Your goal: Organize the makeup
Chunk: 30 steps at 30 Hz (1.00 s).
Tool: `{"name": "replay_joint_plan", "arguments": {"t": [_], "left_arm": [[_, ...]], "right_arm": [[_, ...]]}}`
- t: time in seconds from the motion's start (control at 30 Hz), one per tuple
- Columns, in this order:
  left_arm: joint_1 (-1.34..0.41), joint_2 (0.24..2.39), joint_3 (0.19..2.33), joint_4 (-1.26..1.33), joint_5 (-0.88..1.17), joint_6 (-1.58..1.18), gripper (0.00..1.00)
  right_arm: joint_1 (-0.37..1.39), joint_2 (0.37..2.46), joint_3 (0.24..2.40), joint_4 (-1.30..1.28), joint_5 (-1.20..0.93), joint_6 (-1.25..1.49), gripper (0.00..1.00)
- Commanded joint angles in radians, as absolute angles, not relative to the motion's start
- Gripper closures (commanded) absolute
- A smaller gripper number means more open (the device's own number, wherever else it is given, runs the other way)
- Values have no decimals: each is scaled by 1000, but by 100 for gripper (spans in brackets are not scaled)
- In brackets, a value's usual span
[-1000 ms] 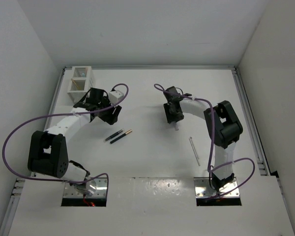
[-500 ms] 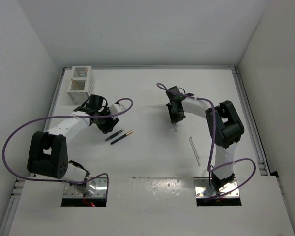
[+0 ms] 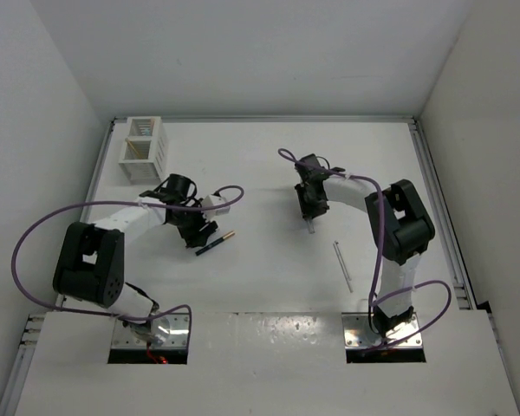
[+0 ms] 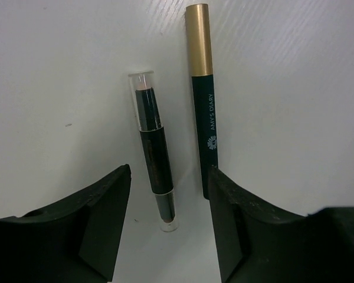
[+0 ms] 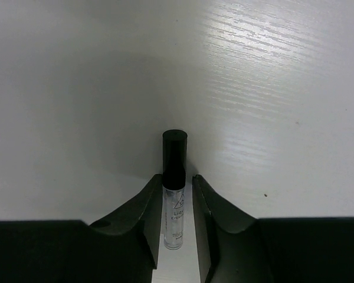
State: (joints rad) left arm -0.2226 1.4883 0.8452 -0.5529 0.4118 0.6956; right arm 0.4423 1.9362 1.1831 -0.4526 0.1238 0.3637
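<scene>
Two makeup sticks lie side by side on the white table. One is a dark pencil with a gold end (image 4: 203,100), also in the top view (image 3: 217,242). The other is a shorter dark stick with clear caps (image 4: 153,159). My left gripper (image 4: 168,227) is open and low over their near ends, with the clear-capped stick between the fingers. My right gripper (image 5: 177,206) has closed down round a clear tube with a black cap (image 5: 174,194). The left finger touches it and a sliver of table shows on the right. The tube pokes out in the top view (image 3: 310,227).
A white slatted two-compartment box (image 3: 143,146) with tan sticks in it stands at the back left. A thin pale stick (image 3: 342,264) lies near the right arm. Purple cables loop beside both arms. Metal rails run along the table's left and right edges.
My left gripper has moved from beside the box toward the near side and down over the two dark sticks. My right gripper has barely shifted over the clear tube.
</scene>
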Motion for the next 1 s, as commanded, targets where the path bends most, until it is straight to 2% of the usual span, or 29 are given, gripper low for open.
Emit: {"name": "replay_joint_plan", "arguments": {"t": [0.0, 0.17, 0.4, 0.47, 0.5, 0.57, 0.6, 0.7, 0.77, 0.83, 0.97], "left_arm": [[-233, 1514, 838, -466, 376, 661, 40], [-270, 1563, 838, -427, 304, 661, 40], [-342, 1605, 828, -383, 189, 629, 45], [-357, 1614, 802, -359, 148, 620, 50], [-367, 1614, 802, -350, 138, 620, 60], [-367, 1624, 792, -337, 138, 595, 74], [-367, 1624, 802, -337, 138, 580, 85], [-367, 1624, 839, -337, 138, 537, 100], [-350, 1624, 879, -362, 173, 526, 100], [-321, 1606, 940, -396, 215, 512, 100], [-177, 1586, 1220, -457, 378, 474, 100]], "right_arm": [[445, 1937, 1158, -537, 120, 341, 72], [443, 1928, 1147, -537, 115, 357, 69], [443, 1905, 1123, -520, 120, 341, 69], [443, 1902, 1123, -518, 118, 339, 67], [445, 1901, 1124, -520, 121, 336, 67], [440, 1901, 1126, -525, 118, 330, 66], [446, 1901, 1132, -526, 118, 324, 66], [443, 1896, 1146, -534, 107, 314, 62], [443, 1898, 1155, -538, 91, 307, 61], [443, 1899, 1167, -534, 80, 299, 55], [443, 1894, 1180, -528, 15, 279, 48]]}}
